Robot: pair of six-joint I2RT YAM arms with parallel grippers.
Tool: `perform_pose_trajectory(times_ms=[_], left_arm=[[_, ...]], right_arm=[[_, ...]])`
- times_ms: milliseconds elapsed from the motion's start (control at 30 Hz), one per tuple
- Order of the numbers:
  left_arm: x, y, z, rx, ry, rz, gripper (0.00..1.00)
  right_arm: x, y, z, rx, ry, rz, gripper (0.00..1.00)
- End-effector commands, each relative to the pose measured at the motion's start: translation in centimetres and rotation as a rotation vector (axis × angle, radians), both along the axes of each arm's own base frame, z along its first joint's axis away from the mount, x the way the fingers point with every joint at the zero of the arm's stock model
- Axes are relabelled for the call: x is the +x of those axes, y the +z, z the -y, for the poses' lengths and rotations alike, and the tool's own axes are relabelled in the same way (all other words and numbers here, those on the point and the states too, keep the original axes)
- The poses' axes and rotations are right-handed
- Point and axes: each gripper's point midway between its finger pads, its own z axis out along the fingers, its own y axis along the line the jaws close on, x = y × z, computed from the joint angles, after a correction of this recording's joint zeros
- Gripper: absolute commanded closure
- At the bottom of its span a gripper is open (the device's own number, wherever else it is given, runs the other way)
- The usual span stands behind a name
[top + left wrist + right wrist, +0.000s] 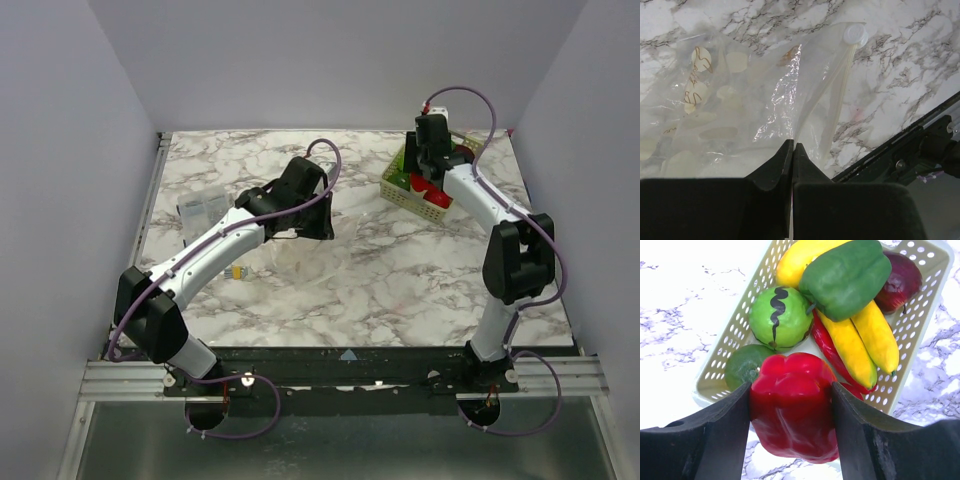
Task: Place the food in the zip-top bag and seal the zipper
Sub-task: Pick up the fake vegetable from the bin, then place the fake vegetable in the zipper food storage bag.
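The overhead camera sat high behind the near edge of the table [400, 290]. It faced forward and down from far enough back to hold the whole top, from near edge to far edge. The left wrist camera looked steeply down past the left gripper [792, 145], close over the zip-top bag [740, 100] near the table's middle, with a dark edge rail [900, 155] at lower right. The right wrist camera looked past the right gripper [791, 387], very close on the basket [920, 325] at the far right corner. The overhead view shared both patches.
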Motion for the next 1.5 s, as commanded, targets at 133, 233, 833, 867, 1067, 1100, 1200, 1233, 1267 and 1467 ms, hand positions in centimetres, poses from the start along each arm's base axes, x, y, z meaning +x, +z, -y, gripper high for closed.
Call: perform_pose_trajectory(times_ms=[133, 233, 833, 867, 1067, 1100, 1200, 1233, 1267, 1467], left_arm=[[-0.5, 1.6, -0.7, -0.026, -0.029, 0.045, 1.0], [-0.7, 1.0, -0.9, -0.034, -0.039, 0.066, 1.0], [-1.5, 0.9, -0.8, -0.069, -0.047, 0.06, 1.0], [-1.4, 0.8, -0.8, -0.067, -0.047, 0.057, 1.0], [-1.4, 0.8, -1.0, -0.062, -0.04, 0.058, 1.0], [-1.4, 0.8, -1.0, -0.061, -0.038, 0.06, 1.0], [-1.3, 0.8, -1.1, -0.056, -0.031, 0.066, 1.0], [-1.2, 0.9, -1.2, -0.053, -0.029, 0.069, 1.0], [-1.2, 0.9, -1.3, -0.051, -0.027, 0.07, 1.0], [-1.1, 1.3, -1.3, -0.055, -0.029, 0.083, 1.0]], right_arm=[[-1.0, 2.4, -1.0, 0.131, -0.014, 0.078, 0.99], [-1.3, 2.9, -1.7, 0.188, -0.008, 0.081, 0.99], [-6.9, 7.5, -8.1, 0.765, 0.06, 0.103, 0.99], [-7.6, 7.8, -8.8, 0.821, 0.083, 0.104, 0.99], [-12.5, 9.0, -11.1, 1.112, 0.167, 0.104, 0.99], [-13.7, 9.0, -11.4, 1.167, 0.172, 0.094, 0.99], [-16.9, 9.4, -11.9, 1.331, 0.201, 0.083, 0.99], [-18.1, 9.3, -11.9, 1.383, 0.202, 0.074, 0.99], [-19.1, 9.3, -11.9, 1.423, 0.204, 0.07, 0.99], [-23.6, 9.0, -10.7, 1.571, 0.118, 0.073, 0.99]])
